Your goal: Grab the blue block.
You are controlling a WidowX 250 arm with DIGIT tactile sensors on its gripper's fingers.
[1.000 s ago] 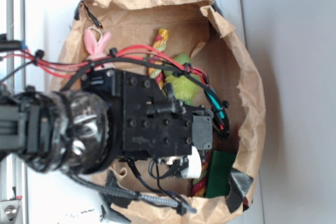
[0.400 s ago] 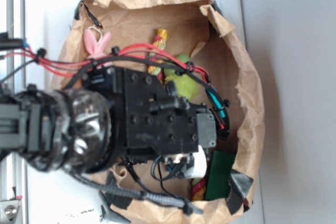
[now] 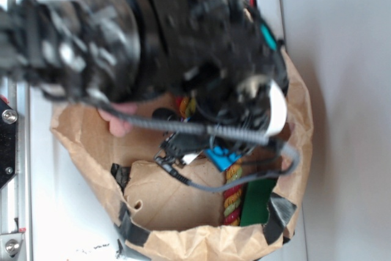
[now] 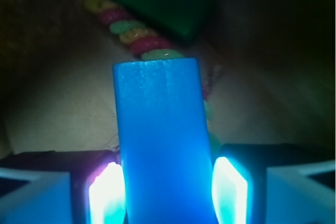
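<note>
Exterior view: the arm is blurred above the paper bag [image 3: 85,136]; the blue block [image 3: 221,157] shows under it, near the green block [image 3: 256,203].
Wrist view: the claw [image 4: 167,192] grasps the blue block [image 4: 160,135] between its two pads, above the bag floor.

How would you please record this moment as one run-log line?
phase: grasp | gripper: shut on blue block | block: between both pads, above multicoloured twisted rope | nearby: green block | container: paper bag

White table [image 3: 67,212] carries brown paper bag [image 3: 177,239].
</note>
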